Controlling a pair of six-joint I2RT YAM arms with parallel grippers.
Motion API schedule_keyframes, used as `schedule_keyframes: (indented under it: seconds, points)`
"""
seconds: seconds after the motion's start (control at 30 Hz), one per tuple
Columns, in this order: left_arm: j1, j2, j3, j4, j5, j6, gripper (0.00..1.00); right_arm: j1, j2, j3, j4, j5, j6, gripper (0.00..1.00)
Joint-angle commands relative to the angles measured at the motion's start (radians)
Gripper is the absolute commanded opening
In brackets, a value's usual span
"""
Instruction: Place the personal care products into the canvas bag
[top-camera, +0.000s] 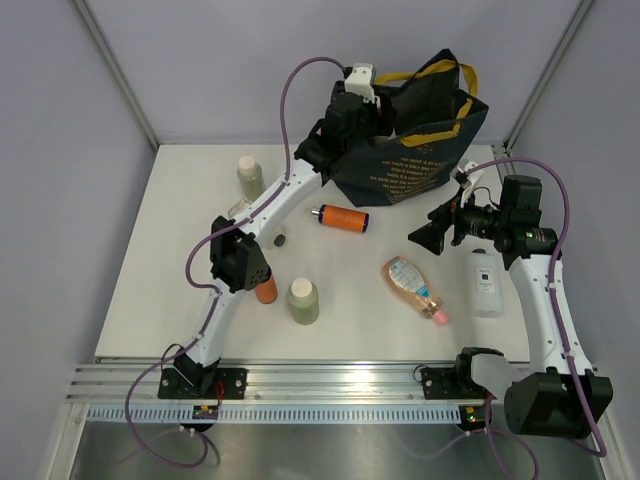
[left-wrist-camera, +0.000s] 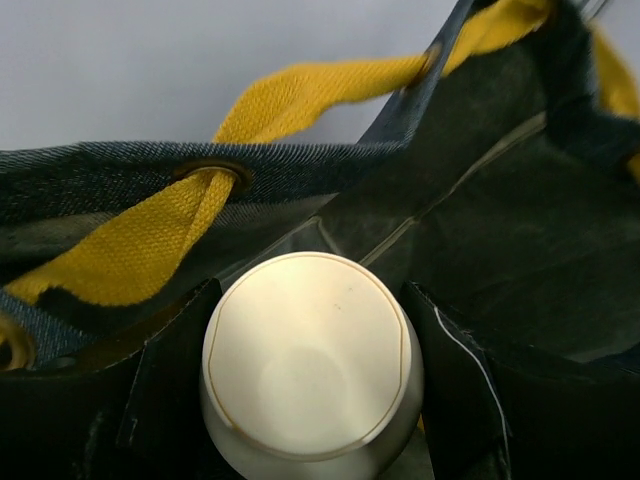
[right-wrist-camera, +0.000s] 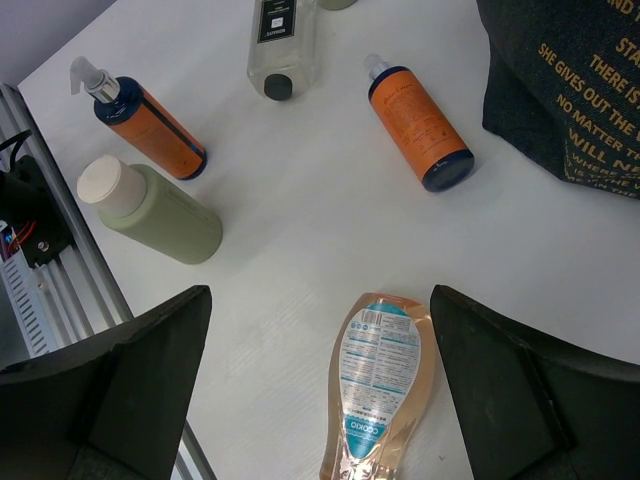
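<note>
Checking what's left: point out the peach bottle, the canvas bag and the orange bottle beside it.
peach bottle (top-camera: 411, 284), top view, its label
canvas bag (top-camera: 405, 165), top view, printed front
orange bottle beside bag (top-camera: 345, 218), top view, mid-body

Left arm (top-camera: 280, 200) reaches forward, left pincer (left-wrist-camera: 312, 400) clamping a white-capped bottle (left-wrist-camera: 305, 345); right pincer (right-wrist-camera: 320, 330) gapes wide

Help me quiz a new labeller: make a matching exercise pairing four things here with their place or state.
Things:
1 white-capped bottle
2 peach bottle
3 near pale green bottle
4 right gripper

Places or states:
A lying flat on the table
B open, empty
C standing upright on the table
D in the left gripper, at the opening of the canvas bag

Pairs: 1-D; 2-A; 3-C; 4-B
</note>
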Motion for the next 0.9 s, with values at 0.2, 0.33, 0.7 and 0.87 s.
schedule_keyframes:
  seconds: [0.2, 0.33, 0.7, 0.87]
  points:
    - [0.006, -0.017, 0.026, 0.165, -0.043, 0.035, 0.64, -0.002, -0.013, -0.008, 0.051, 0.013, 0.007, 1.00]
    - [0.009, -0.022, 0.029, 0.162, -0.039, 0.023, 0.73, -0.002, 0.000, 0.004, 0.034, 0.020, -0.008, 0.99]
    - [0.045, -0.054, 0.026, 0.165, -0.014, -0.020, 0.86, -0.002, 0.054, 0.067, -0.102, 0.037, -0.149, 0.99]
    - [0.066, -0.101, 0.026, 0.180, 0.015, -0.034, 0.89, 0.024, 0.120, 0.117, -0.248, 0.140, -0.327, 0.99]
